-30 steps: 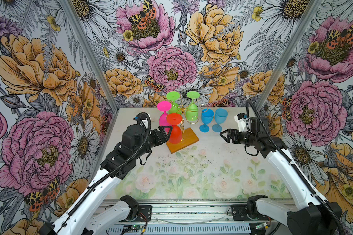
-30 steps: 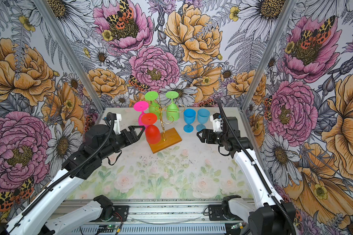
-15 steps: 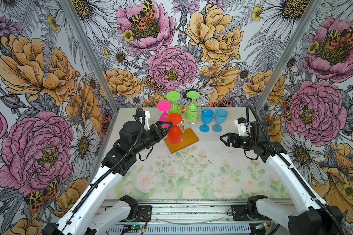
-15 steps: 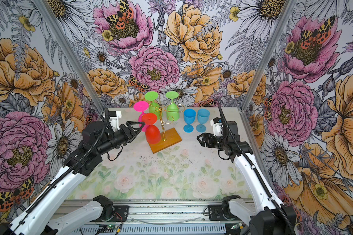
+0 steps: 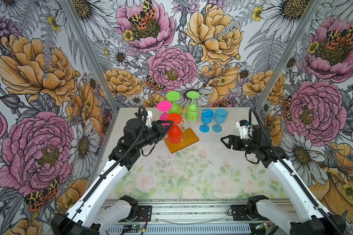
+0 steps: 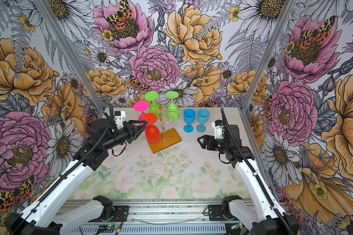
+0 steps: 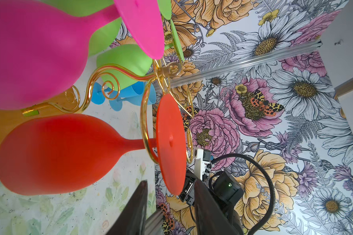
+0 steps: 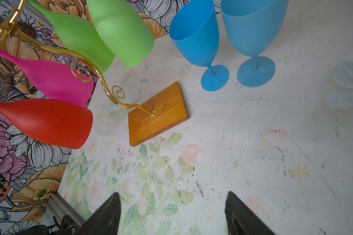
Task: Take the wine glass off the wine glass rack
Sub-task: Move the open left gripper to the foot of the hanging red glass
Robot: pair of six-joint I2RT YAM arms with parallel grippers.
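The red wine glass [image 5: 174, 134] hangs upside down on the wine glass rack [image 5: 190, 140]. Its stem passes through a curled gold arm and its foot rests on top of that arm. Its bowl hangs just over the end of the wooden base that is nearer the worktop's left edge. The rack stands left of the middle and towards the far edge of the worktop [image 5: 181, 179], with its base turned at an angle to the edges.

The left gripper [image 5: 170, 123] is level with the red glass's foot, reaching in from the left-edge side. In the left wrist view the two dark fingers [image 7: 139, 203] stand part-way open. The rim of the foot sits between their tips with a gap showing on each side, so nothing is gripped.

On the rack's far side a pink glass [image 5: 163, 107] and two green glasses [image 5: 172, 99] [image 5: 192, 109] also hang bowl-down. Just beside the rack, towards the right edge, two blue glasses [image 5: 207, 120] [image 5: 219, 119] stand upright, side by side on the worktop near the far edge.

The right gripper [image 5: 223, 140] hovers above the worktop near the right edge, well apart from the rack. Its jaws are spread wide and empty, pointing towards the rack's base.
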